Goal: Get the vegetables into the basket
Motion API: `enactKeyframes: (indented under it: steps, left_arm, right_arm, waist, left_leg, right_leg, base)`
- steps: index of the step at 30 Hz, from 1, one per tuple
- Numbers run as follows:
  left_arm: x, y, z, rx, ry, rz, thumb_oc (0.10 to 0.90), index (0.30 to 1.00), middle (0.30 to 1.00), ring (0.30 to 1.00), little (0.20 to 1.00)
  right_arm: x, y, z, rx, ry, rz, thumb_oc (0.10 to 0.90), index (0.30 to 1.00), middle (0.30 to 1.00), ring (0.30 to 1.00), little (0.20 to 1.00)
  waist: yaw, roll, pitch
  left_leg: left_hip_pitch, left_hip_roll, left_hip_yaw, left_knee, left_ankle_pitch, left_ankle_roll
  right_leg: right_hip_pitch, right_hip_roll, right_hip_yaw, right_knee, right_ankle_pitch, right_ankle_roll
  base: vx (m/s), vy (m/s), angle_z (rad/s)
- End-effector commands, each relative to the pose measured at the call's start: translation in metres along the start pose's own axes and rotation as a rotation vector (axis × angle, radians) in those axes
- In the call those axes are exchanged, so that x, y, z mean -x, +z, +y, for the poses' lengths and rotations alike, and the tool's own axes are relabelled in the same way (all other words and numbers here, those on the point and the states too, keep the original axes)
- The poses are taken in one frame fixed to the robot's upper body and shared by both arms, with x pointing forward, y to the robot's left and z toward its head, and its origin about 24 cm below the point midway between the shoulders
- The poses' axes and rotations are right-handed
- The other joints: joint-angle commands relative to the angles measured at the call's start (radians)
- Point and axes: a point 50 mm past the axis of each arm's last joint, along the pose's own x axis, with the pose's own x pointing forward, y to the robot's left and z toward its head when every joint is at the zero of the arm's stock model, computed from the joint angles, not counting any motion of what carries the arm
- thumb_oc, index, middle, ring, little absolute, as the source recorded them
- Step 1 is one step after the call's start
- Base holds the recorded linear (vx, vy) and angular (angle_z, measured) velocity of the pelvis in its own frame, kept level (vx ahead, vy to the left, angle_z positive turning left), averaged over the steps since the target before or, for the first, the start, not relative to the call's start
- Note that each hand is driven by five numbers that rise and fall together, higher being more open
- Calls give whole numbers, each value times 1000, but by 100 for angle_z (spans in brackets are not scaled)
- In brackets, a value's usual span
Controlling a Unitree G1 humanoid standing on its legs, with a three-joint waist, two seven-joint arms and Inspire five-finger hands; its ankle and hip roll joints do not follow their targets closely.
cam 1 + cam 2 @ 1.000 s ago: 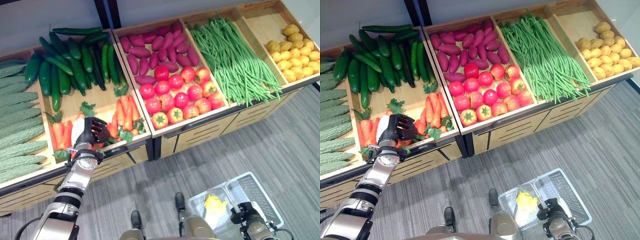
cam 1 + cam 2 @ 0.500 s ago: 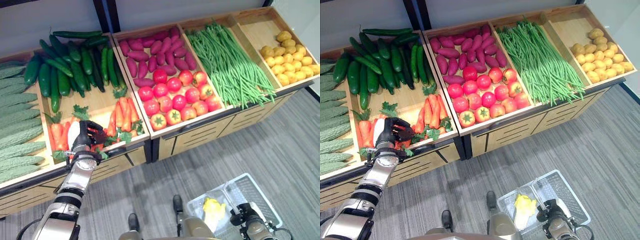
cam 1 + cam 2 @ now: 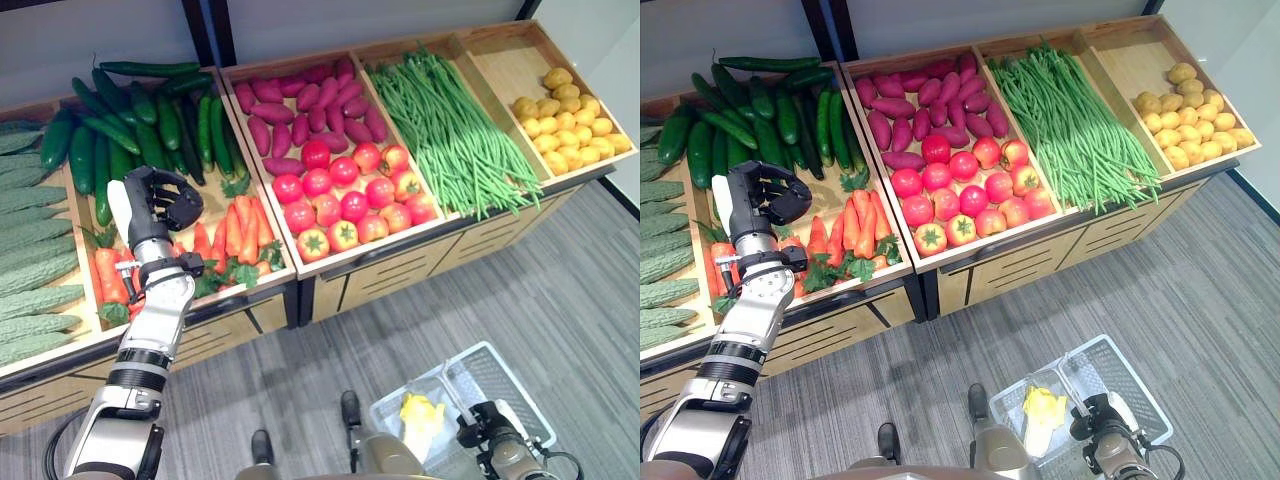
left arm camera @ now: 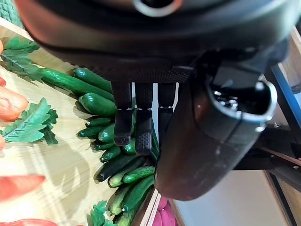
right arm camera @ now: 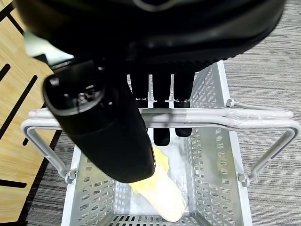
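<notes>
Left hand (image 3: 152,205) raised at left of frame over carrot/cucumber crate, fingers curled inward, nothing held; in wrist view fingers (image 4: 123,127) hang bent above cucumbers (image 4: 117,165), clear of them. Right hand (image 5: 155,101) at lower right, fingers hooked round basket handle (image 5: 225,117); white mesh basket (image 3: 505,385) on grey floor (image 3: 520,290), 1 yellow veg (image 3: 420,412) inside.

Counts, approx where piled: 5 wooden crates (image 3: 290,262) in a row across upper frame; carrots (image 3: 235,228) abt 10, leafy tops, lower left-centre, just right of left hand; cucumbers (image 3: 150,120) abt 15, upper left; bitter gourds (image 3: 35,245) abt 8 at far left edge, cut by frame; purple sweet potatoes (image 3: 300,100) abt 20, upper centre; tomatoes (image 3: 350,195) abt 13, below them in same crate; green beans (image 3: 460,130) one big heap, too many to count; yellow potatoes (image 3: 570,115) abt 15, upper right, back half of that crate bare wood.

Edges/room: bare wood patch betw cucumbers and carrots, under left hand; crate fronts form a lip along stand edge; open floor betw stand and basket, centre to right of frame; basket well apart from carrots.
</notes>
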Motion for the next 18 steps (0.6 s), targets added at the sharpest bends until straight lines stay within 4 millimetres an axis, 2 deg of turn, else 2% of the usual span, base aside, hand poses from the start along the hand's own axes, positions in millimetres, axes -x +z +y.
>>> enactKeyframes:
  steps: [1, 2, 3, 5, 7, 8, 9, 10, 12, 18]
  left_arm:
    - [-22, 64, 8, 253, 53, -245, 400, 300, 300, 300, 300]
    - [-20, 65, 7, 291, 40, -242, 400, 300, 300, 300, 300]
    - [-12, 67, 4, 428, -24, -242, 400, 300, 300, 300, 300]
    - [-10, 66, 5, 452, -55, -246, 400, 300, 300, 300, 300]
    - [-7, 61, 11, 401, -91, -261, 400, 300, 300, 300, 300]
    - [-6, 54, 14, 327, -109, -254, 541, 498, 498, 498, 498]
    - [-8, 39, 18, 116, -163, -227, 822, 890, 890, 890, 890]
    - [-9, 41, 19, 96, -151, -243, 900, 1000, 1000, 1000, 1000]
    - [-16, 33, 22, -99, -144, -223, 900, 1000, 1000, 1000, 1000]
    - [-22, 23, 34, -347, -72, -222, 900, 1000, 1000, 1000, 1000]
  right_arm:
    - [-3, -5, -23, 70, -84, -2, 400, 300, 300, 300, 300]
    - [-3, -6, -23, 69, -85, 2, 400, 300, 300, 300, 300]
    - [-3, -8, -24, 56, -86, 10, 400, 300, 300, 300, 300]
    - [-3, -9, -24, 51, -85, 11, 400, 300, 300, 300, 300]
    - [-2, -10, -25, 46, -81, 8, 400, 300, 300, 300, 300]
    - [-2, -10, -26, 43, -80, 6, 400, 300, 300, 300, 300]
    - [-2, -12, -29, 44, -79, 2, 400, 300, 300, 300, 300]
    - [-2, -12, -28, 47, -77, 3, 400, 300, 300, 300, 300]
    - [-2, -14, -29, 53, -81, 11, 400, 300, 300, 300, 300]
    - [-1, -18, -28, 44, -85, 33, 400, 300, 300, 300, 300]
  waist:
    - [-1, -38, -62]
    - [-2, -37, -62]
    - [-1, -35, -63]
    - [-1, -35, -63]
    - [1, -35, -63]
    - [1, -34, -65]
    - [3, -29, -62]
    - [3, -30, -65]
    - [4, -26, -66]
    - [12, -22, -65]
  left_leg:
    - [-15, 35, -32, 0, -23, -45]
    - [-14, 34, -33, 0, -23, -45]
    - [-12, 34, -33, 0, -23, -45]
    - [-11, 34, -33, 0, -23, -45]
    - [-10, 35, -33, 0, -24, -46]
    - [-9, 35, -32, 0, -24, -46]
    - [-3, 36, -29, 0, -28, -46]
    - [-7, 36, -29, 0, -24, -46]
    - [-8, 36, -31, 0, -23, -45]
    - [-8, 35, -35, 0, -24, -44]
  right_leg:
    - [32, -105, 3, 1, -60, 112]
    - [33, -105, 3, 1, -60, 111]
    - [34, -105, 4, 1, -61, 110]
    - [34, -106, 4, 1, -60, 110]
    - [34, -106, 5, 1, -61, 112]
    - [34, -105, 7, 1, -61, 112]
    - [39, -104, 8, 1, -63, 113]
    - [35, -105, 9, 1, -61, 113]
    - [37, -105, 6, 1, -62, 112]
    - [41, -105, -1, 1, -67, 112]
  base:
    - [0, 0, 0]
    - [0, 0, 0]
    - [0, 0, 0]
    - [0, 0, 0]
    - [0, 0, 0]
    - [0, 0, 0]
    - [0, 0, 0]
    - [13, 9, -6]
    - [0, -2, -2]
    - [0, 0, 0]
